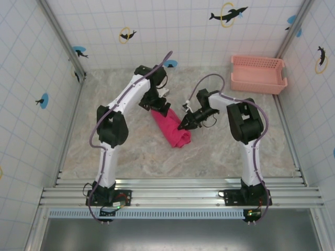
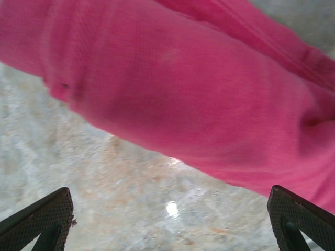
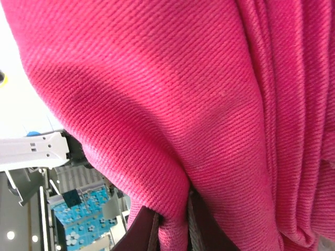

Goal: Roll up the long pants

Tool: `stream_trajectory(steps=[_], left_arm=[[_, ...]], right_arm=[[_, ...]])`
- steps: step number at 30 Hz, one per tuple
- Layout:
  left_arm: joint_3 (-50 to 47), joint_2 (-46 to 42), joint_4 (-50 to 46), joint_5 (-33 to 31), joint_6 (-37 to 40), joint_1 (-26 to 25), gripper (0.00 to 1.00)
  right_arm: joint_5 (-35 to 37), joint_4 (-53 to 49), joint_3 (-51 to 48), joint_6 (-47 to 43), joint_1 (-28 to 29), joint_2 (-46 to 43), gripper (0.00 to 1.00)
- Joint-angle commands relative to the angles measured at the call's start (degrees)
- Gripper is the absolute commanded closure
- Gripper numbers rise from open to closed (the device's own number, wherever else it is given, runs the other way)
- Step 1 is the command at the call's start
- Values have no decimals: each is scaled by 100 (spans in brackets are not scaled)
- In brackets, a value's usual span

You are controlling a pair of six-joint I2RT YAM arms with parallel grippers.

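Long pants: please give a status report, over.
Left gripper open, holding nothing, beside the cloth. Right gripper shut on long pants, bunched strip mid-table. Pink basket far right, not in the way.

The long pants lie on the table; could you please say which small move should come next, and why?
Probably the right hand, shut on a fold of the long pants, should turn that fold over toward the open left hand hovering at the far end.

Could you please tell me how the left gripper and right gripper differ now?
The left gripper stands wide open; the right gripper is shut. The left gripper holds nothing, at the far end of the long pants; the right gripper pinches their cloth nearer the near end. Both are at the pants.
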Motion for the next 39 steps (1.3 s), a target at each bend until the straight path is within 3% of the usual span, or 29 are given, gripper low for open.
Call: stream_trajectory(steps=[1,11,21,27,33,39], left_arm=[[-9,10,270,393,-429,-40,2],[615,1393,272,784,-444,-177,2],[1353,1686,423,1397,-1143,-275,2],[1245,748,344,582,-1237,-220,2],[-498,-465,739,-219,-1176,-220,2],[-1264,-314,1039,-589,-1196,-216,3]], right_arm=[[1421,519,-146,402,-197,608,99],[1282,665,-159,570,-232,714,98],[1211,643,-203,641,-250,850,98],[1075,639,-165,706,-285,962,99],[861,665,-137,704,-363,1169,99],[703,643,-121,653,-447,1364,99]])
